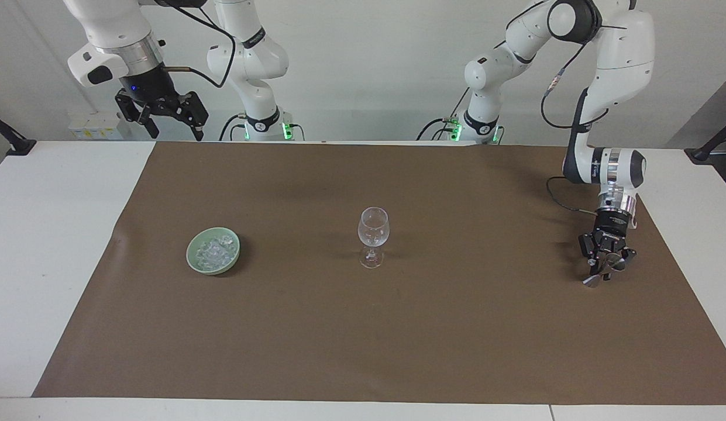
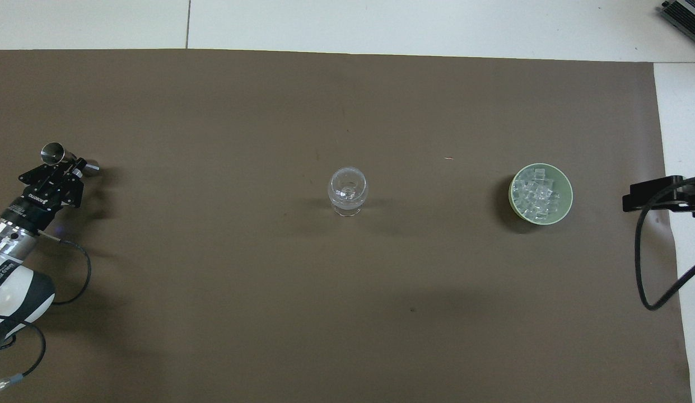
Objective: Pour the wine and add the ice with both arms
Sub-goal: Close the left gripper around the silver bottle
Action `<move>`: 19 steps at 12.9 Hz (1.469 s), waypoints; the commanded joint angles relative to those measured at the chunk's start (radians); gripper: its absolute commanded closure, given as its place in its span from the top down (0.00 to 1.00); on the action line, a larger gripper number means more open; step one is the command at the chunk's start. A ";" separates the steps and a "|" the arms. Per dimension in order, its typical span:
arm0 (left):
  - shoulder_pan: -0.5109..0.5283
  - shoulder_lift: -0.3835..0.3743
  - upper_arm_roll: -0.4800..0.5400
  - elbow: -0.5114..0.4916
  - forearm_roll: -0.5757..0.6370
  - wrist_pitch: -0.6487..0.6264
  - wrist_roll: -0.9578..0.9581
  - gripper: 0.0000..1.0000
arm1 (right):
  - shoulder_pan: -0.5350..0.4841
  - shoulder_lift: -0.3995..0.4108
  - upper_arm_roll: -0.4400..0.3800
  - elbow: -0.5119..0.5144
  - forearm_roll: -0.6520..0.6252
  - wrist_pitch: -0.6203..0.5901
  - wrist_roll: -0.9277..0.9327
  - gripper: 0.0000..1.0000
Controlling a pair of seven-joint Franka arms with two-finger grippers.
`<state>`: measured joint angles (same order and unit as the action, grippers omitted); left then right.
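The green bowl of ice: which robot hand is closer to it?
Right. The right gripper hangs open in the air at the bowl's end of the table; the left gripper, shut on a metal jigger, is at the other end, past the wine glass.
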<state>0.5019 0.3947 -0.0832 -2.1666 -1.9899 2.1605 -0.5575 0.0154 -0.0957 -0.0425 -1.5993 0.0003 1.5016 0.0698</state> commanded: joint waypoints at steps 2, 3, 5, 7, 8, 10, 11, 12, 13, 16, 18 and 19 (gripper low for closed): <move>-0.013 0.012 0.008 0.011 -0.029 -0.008 0.021 0.20 | -0.002 -0.022 0.003 -0.027 0.003 0.008 0.012 1.00; -0.013 0.010 0.008 0.011 -0.029 -0.008 0.021 0.20 | -0.002 -0.022 0.003 -0.027 0.003 0.008 0.012 1.00; -0.011 0.010 0.008 0.011 -0.029 -0.011 0.021 0.19 | -0.003 -0.022 0.003 -0.027 0.003 0.008 0.010 1.00; -0.013 0.010 0.008 0.011 -0.032 -0.016 0.022 0.11 | -0.002 -0.022 0.003 -0.027 0.003 0.008 0.012 1.00; -0.013 0.010 0.008 0.011 -0.036 -0.016 0.022 0.10 | -0.002 -0.022 0.003 -0.027 0.003 0.008 0.012 1.00; -0.014 0.010 0.008 0.011 -0.038 -0.019 0.022 0.04 | -0.002 -0.022 0.003 -0.027 0.003 0.008 0.010 1.00; -0.014 0.010 0.008 0.011 -0.038 -0.022 0.022 0.00 | -0.002 -0.022 0.003 -0.027 0.003 0.008 0.012 1.00; -0.013 0.010 0.008 0.011 -0.038 -0.024 0.022 0.00 | -0.002 -0.022 0.003 -0.027 0.003 0.008 0.010 1.00; -0.013 0.009 0.007 0.011 -0.040 -0.024 0.022 0.00 | -0.002 -0.022 0.003 -0.027 0.003 0.008 0.012 1.00; -0.022 -0.003 0.005 0.011 -0.050 -0.022 0.022 0.00 | -0.002 -0.022 0.003 -0.027 0.003 0.008 0.012 1.00; -0.031 -0.019 0.002 0.013 -0.055 -0.014 0.022 0.00 | -0.002 -0.022 0.003 -0.027 0.003 0.008 0.012 1.00; -0.045 -0.028 0.002 0.011 -0.056 -0.011 0.022 0.00 | -0.002 -0.022 0.003 -0.027 0.003 0.008 0.012 1.00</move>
<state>0.4927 0.3924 -0.0904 -2.1545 -2.0129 2.1459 -0.5467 0.0154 -0.0957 -0.0425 -1.5993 0.0003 1.5016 0.0698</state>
